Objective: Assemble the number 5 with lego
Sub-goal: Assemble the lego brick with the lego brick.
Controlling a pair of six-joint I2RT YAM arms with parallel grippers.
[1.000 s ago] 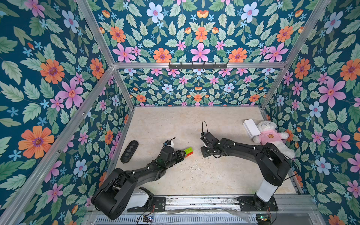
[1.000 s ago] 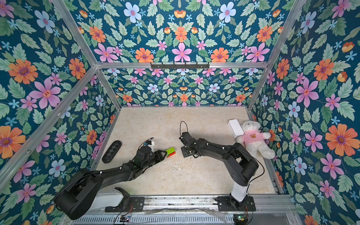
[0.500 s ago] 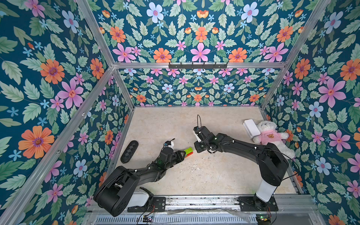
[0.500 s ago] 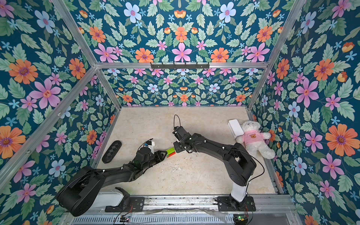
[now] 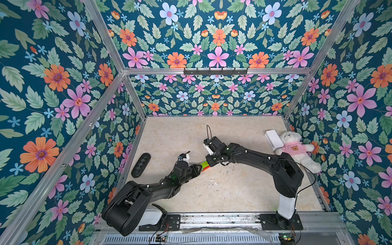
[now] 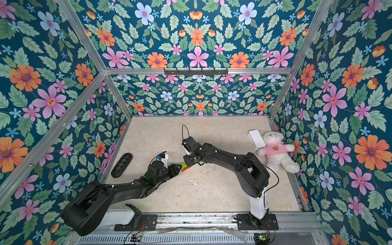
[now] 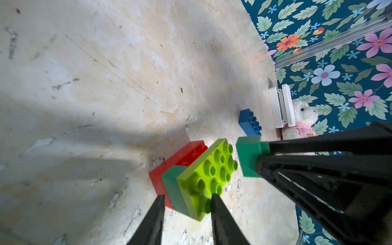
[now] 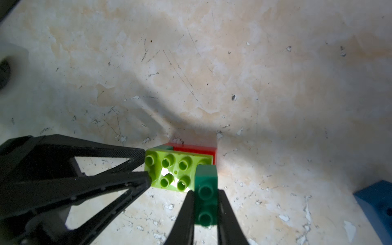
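My right end effector (image 8: 205,193) is clenched on a short dark-green studded plastic brick (image 8: 205,180), with its two black fingers against the brick's sides. This brick is just beside one end of a long lime-green studded plastic brick (image 7: 210,169); whether they touch, I cannot tell. The lime brick sits on a second short dark-green plastic brick (image 7: 171,188), and that one on a long red plastic brick (image 7: 180,159). My left end effector (image 7: 187,195) straddles the other end of this stack (image 5: 204,165) with narrow jaws; whether it really squeezes, I cannot tell. The stack is near the middle of the beige marbled surface (image 5: 233,191). A long blue studded plastic brick (image 7: 249,123) lies apart, toward a white rectangular plastic box (image 5: 273,139) and a white plush teddy bear in a pink shirt (image 5: 294,148).
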